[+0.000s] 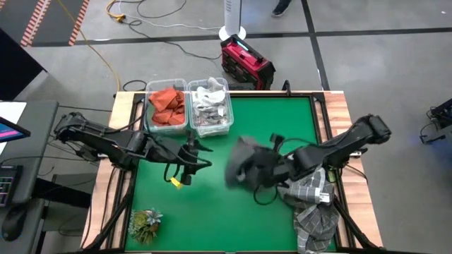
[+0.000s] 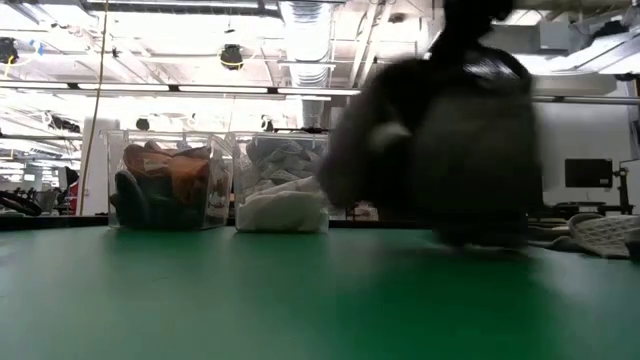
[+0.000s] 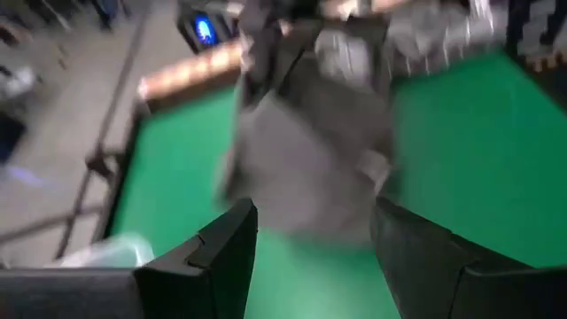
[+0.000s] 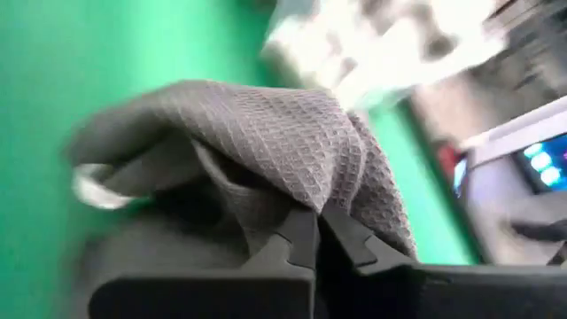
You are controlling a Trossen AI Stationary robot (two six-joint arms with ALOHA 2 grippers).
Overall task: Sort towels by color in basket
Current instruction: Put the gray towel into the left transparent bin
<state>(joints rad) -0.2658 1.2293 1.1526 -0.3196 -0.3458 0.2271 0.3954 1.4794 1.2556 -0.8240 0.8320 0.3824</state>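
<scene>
While two bins (image 1: 187, 106) wait, right hand (image 4: 317, 232) grips one grey towel (image 4: 266, 142).

Your widest free lane is the bare green mat (image 1: 212, 204) along the near side, between the small green plant (image 1: 145, 224) at the near-left corner and the plaid towel heap (image 1: 314, 204) at the near right. At the far edge two clear bins stand side by side, touching: the rust-orange bin (image 1: 167, 106) and the white bin (image 1: 210, 106); the far-right mat beside them lies bare. Mid-table is crowded: the dark grey towel (image 1: 247, 168) hangs from the right gripper (image 1: 277, 171), pinched tight, and the left gripper (image 1: 191, 164), fingers apart, sits just left of it, leaving you a narrow gap between.
</scene>
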